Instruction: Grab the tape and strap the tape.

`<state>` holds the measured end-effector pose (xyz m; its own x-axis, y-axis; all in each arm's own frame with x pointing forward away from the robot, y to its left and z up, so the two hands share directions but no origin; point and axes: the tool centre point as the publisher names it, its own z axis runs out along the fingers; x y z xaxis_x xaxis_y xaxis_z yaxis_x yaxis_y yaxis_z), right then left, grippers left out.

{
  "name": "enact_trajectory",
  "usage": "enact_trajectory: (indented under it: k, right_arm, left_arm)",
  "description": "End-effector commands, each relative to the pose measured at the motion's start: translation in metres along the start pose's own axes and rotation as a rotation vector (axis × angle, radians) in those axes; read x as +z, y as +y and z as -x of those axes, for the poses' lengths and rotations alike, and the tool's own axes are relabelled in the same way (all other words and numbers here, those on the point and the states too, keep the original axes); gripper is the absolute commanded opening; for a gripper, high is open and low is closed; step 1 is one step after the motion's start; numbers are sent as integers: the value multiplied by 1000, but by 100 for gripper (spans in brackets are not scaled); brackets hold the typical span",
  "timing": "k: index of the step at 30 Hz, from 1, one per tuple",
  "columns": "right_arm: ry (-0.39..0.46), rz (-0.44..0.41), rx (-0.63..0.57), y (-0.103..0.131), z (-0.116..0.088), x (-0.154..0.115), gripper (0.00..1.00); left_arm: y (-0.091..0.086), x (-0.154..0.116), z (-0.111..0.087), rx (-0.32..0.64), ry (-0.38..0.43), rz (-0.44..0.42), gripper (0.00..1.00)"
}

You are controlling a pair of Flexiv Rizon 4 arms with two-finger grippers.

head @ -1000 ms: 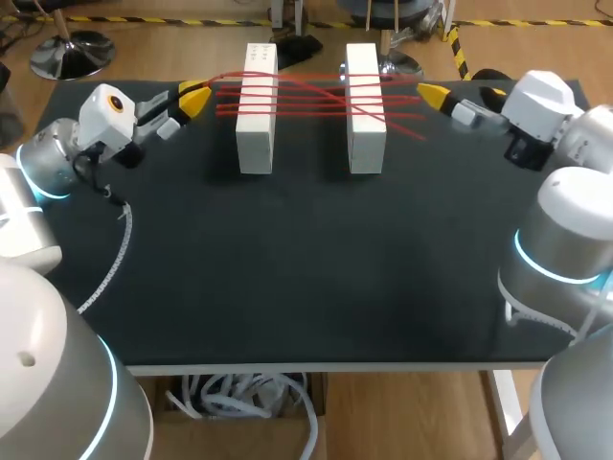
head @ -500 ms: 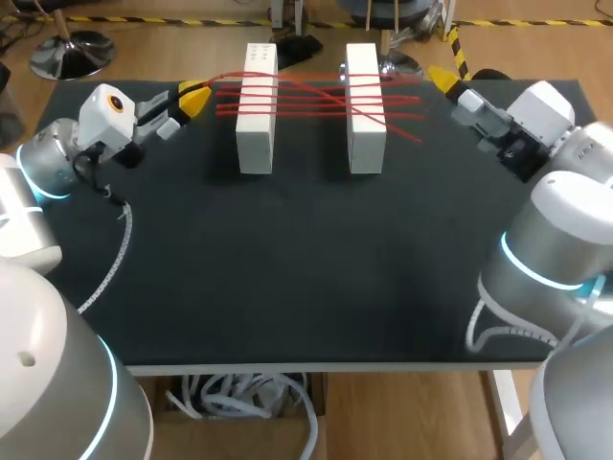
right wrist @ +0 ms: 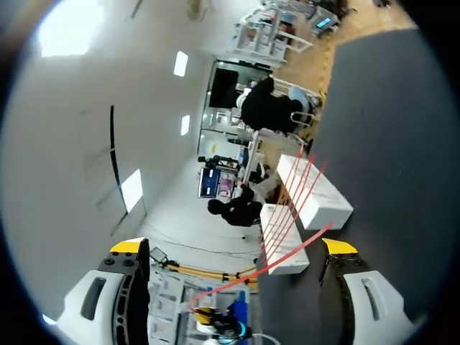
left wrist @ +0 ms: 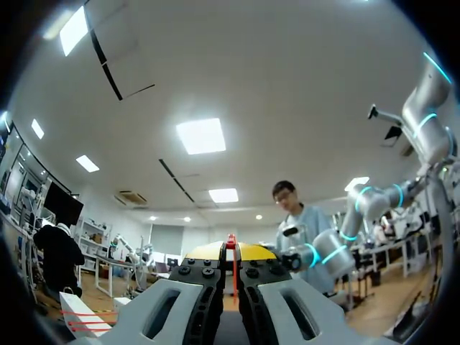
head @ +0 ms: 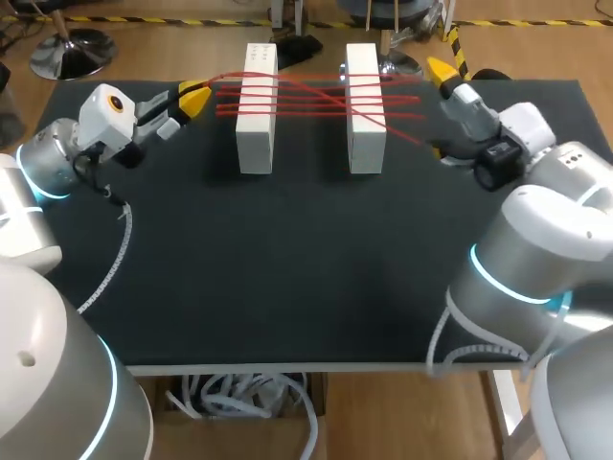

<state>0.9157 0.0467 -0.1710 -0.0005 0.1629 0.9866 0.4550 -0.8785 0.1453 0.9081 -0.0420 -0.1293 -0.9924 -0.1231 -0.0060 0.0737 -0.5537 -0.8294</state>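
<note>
Two rectangular white blocks (head: 257,107), thin red tape (head: 311,92)

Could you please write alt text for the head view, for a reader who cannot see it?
Several strands of red tape run across two white blocks standing at the far side of a black table. The left gripper holds the tape's end beside one block; the right gripper stands open beyond the other.
</note>
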Motion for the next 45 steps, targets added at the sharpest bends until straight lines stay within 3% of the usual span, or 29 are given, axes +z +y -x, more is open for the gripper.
enact_trajectory:
  k: [1,9,15,26,45]
  right_arm:
    - [-10,45,282,-15,1,15,100]
    - [-17,44,407,-34,12,28,100]
    - [4,96,458,-38,22,36,100]
    - [55,185,536,-29,24,46,100]
    - [95,238,550,-17,13,59,100]
  left_arm:
    - [0,0,0,0,0,-1,0]
    - [0,0,0,0,0,-1,0]
    - [0,0,0,0,0,-1,0]
    - [0,0,0,0,0,-1,0]
    - [0,0,0,0,0,-1,0]
